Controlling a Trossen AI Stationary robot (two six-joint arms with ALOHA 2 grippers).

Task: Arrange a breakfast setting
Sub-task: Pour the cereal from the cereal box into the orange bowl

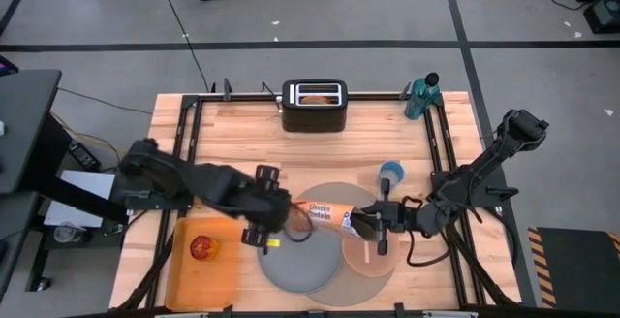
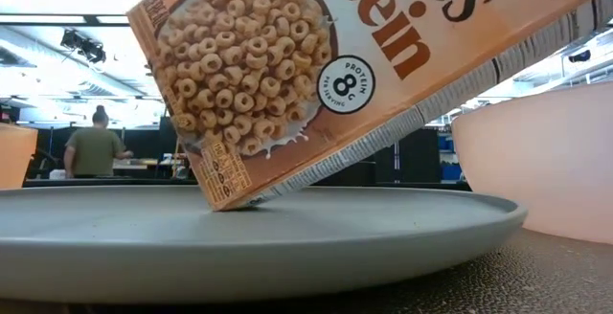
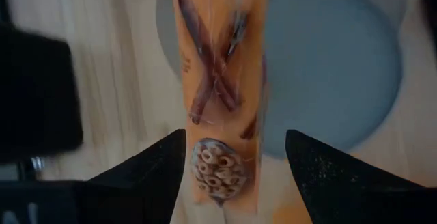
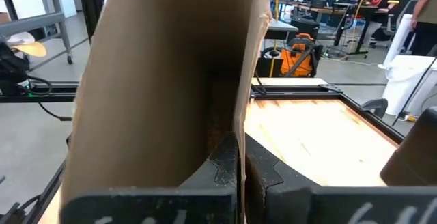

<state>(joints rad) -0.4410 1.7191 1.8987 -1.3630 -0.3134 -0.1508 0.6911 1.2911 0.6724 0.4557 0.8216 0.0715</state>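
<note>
An orange cereal box (image 1: 325, 211) lies tilted over the grey plate (image 1: 295, 270), between my two grippers. In the low view its lower corner (image 2: 222, 204) is at the plate (image 2: 287, 228). My right gripper (image 1: 373, 223) is shut on the box's open end. My left gripper (image 1: 274, 219) is open, with its fingers above the box's closed end (image 3: 218, 67). A gap shows beside one finger (image 3: 321, 169). The pink bowl (image 2: 546, 161) stands right of the plate on the round placemat (image 1: 339, 190). The red apple (image 1: 203, 248) lies on the orange board. My right gripper holds one wall of the box at its open end (image 4: 235, 125), one finger (image 4: 225, 162) inside the box and one outside. It comes level from the table's right. The box slants down toward the left, its lower corner at the plate.
The black toaster (image 1: 313, 107), with a bagel in its slot, stands at the far edge. A green bottle (image 1: 423, 95) is at the far right and a blue object (image 1: 390, 172) lies behind the bowl. The orange board (image 1: 203, 279) lies near left. A person (image 2: 96, 146) stands in the room beyond.
</note>
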